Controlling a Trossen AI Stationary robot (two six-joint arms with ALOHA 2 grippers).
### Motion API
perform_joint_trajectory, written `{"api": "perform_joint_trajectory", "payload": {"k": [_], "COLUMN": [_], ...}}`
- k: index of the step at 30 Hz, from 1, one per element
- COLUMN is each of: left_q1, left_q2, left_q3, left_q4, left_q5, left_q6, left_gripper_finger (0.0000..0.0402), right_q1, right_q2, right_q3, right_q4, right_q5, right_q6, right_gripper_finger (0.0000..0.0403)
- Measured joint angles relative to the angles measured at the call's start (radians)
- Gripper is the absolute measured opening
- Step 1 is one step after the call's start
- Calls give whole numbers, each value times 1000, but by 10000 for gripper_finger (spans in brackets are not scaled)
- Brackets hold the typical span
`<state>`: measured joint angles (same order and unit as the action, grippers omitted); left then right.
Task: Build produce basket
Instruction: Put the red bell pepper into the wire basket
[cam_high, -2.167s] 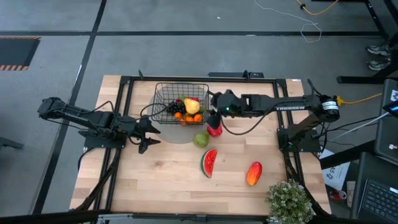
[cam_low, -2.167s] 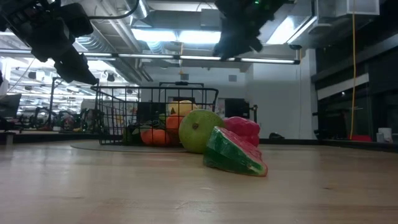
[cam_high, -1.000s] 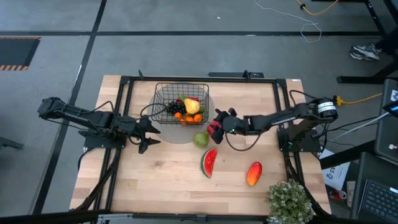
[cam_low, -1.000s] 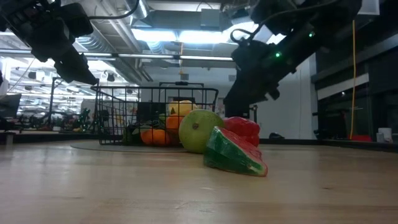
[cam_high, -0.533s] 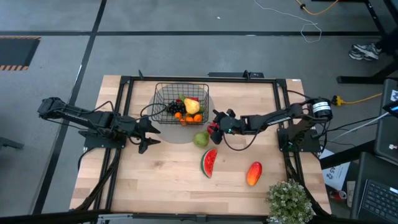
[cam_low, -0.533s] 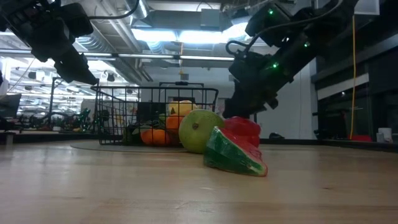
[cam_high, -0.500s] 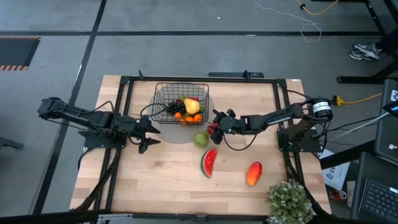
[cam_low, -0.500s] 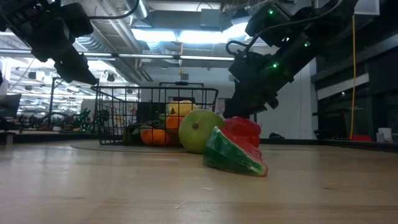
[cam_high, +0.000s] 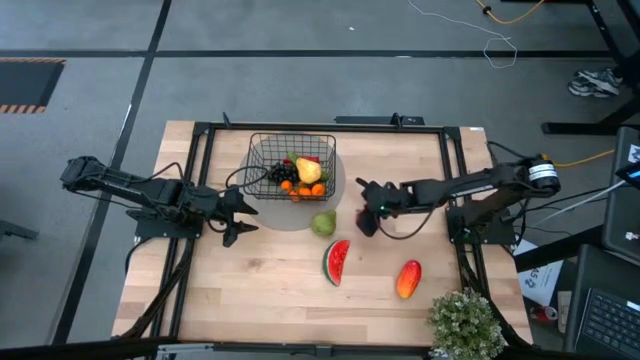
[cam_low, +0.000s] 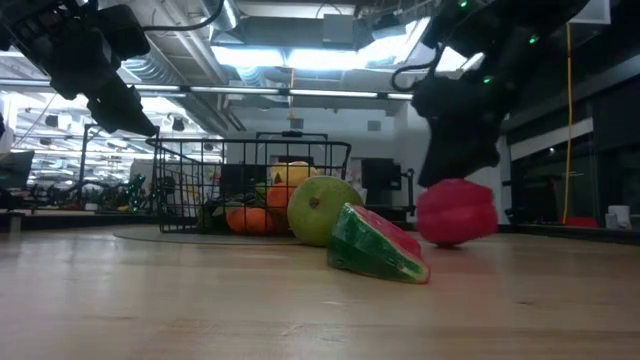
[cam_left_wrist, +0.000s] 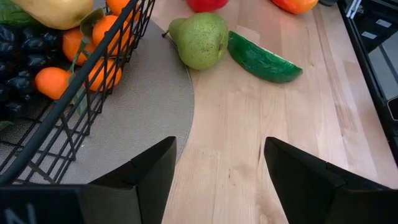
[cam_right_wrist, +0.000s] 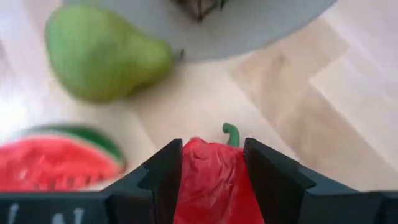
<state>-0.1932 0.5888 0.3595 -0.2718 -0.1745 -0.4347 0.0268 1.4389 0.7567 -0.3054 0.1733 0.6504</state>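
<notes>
Now | right gripper (cam_right_wrist: 213, 180) grips red pepper (cam_right_wrist: 211, 177) | left gripper (cam_left_wrist: 217, 171) spread

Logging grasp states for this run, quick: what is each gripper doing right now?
Left gripper: open, empty, hovering beside the basket.
Right gripper: closed on the red pepper, near the pear.

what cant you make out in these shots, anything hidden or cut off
- High view: the red pepper is almost wholly hidden under the right gripper.
- Low view: whether the red pepper touches the table; the right gripper is a dark silhouette above it.
- Low view: the mango is not seen there.
- Left wrist view: the mango is cut off by the picture's edge, as is the basket.
- Right wrist view: the watermelon slice is blurred and cut off by the picture's edge.
</notes>
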Motion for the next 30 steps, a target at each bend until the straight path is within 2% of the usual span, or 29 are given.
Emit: {"api": "perform_joint_trajectory", "payload": {"k": [3, 8, 13, 15, 19, 24, 27, 30], "left_q1": [0, 0, 0, 0, 0, 0, 0, 0], "left_q2": [0, 0, 0, 0, 0, 0, 0, 0], "left_q3": [0, 0, 0, 0, 0, 0, 0, 0], "left_q4": [0, 0, 0, 0, 0, -1, -2, -3], "left_q5": [0, 0, 0, 0, 0, 0, -1, -2], "left_q6": [0, 0, 0, 0, 0, 0, 1, 1], "left_gripper_finger": [241, 241, 241, 241, 241, 241, 241, 241], "right_q1": [12, 36, 66, 89, 152, 249, 287, 299], "right_q2": [-28, -62, -78, -75, -63, -2, 48, 80], "right_q3": [0, 5, 90, 113, 119, 83, 76, 76], "right_q4": [-69, -71, -58, -55, -38, -52, -110, -204], "right_q5": [-42, -39, -34, -70, -151, -153, -148, -97], "right_q6": [-5, -50, -88, -87, 19, 192, 268, 335], "right_gripper_finger": [177, 177, 177, 177, 177, 177, 177, 177]}}
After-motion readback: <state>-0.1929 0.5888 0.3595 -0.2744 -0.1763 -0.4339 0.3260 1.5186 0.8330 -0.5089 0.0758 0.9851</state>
